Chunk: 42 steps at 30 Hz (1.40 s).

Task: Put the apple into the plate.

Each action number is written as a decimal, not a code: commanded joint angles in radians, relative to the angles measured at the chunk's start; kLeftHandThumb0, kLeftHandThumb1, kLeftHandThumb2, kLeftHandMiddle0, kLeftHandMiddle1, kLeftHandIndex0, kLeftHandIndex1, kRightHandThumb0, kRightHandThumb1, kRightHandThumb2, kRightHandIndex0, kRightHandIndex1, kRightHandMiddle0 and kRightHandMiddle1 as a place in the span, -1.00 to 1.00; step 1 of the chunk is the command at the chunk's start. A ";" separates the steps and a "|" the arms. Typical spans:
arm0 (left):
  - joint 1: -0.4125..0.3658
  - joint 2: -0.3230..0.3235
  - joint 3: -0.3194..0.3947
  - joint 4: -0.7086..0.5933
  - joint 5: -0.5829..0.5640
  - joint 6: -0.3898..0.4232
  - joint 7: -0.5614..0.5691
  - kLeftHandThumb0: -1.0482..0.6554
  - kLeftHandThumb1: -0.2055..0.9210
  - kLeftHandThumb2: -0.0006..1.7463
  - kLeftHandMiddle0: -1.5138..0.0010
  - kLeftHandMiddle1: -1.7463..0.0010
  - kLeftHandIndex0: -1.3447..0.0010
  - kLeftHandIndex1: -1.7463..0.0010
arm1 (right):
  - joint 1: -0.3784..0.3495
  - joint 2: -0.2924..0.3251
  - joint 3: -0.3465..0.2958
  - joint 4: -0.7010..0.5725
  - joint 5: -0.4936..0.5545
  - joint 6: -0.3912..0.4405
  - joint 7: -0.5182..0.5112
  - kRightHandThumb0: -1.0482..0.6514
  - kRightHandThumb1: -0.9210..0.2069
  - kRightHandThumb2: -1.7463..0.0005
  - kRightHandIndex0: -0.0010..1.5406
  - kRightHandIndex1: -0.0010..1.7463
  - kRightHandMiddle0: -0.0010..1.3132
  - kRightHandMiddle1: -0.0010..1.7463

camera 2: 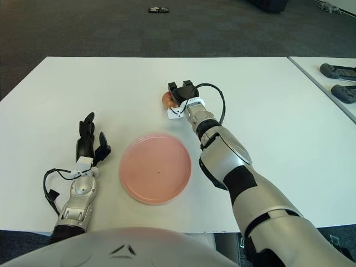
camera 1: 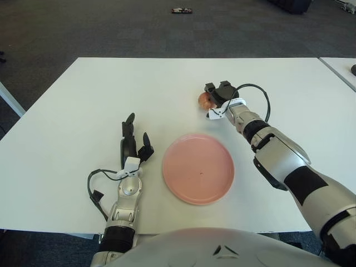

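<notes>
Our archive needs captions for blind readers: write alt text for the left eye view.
The robot's right hand is beside an apple on a white table, beyond an empty pink plate. Its left hand shows left of the plate, fingers open.

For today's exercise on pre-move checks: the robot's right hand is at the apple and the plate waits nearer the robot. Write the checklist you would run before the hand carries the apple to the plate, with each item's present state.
1. Right hand is at the apple: ok, its fingers are beside the fruit.
2. Grasp is firm enough to lift: no, the fingers are not around the fruit.
3. Apple is off the table: no, it rests on the table.
4. Plate is upright with nothing in it: ok.
5. Path from apple to plate is free: ok, only bare table lies between them.
6. Left hand is out of the way: ok, it shows to the left of the plate, fingers open.
</notes>
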<state>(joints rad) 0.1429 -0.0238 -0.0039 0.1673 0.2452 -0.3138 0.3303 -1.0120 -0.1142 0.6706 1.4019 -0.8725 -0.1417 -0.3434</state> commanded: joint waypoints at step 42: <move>-0.018 0.008 -0.014 -0.001 0.006 0.023 -0.019 -0.78 1.00 0.04 0.67 0.89 1.00 0.28 | 0.129 -0.231 -0.087 -0.111 0.092 -0.367 -0.186 -0.72 -1.00 0.71 -0.80 -0.02 -1.00 0.24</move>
<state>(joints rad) 0.1384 -0.0211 -0.0154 0.1651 0.2484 -0.3020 0.3184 -0.8952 -0.3147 0.5803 1.3102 -0.7756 -0.4805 -0.5142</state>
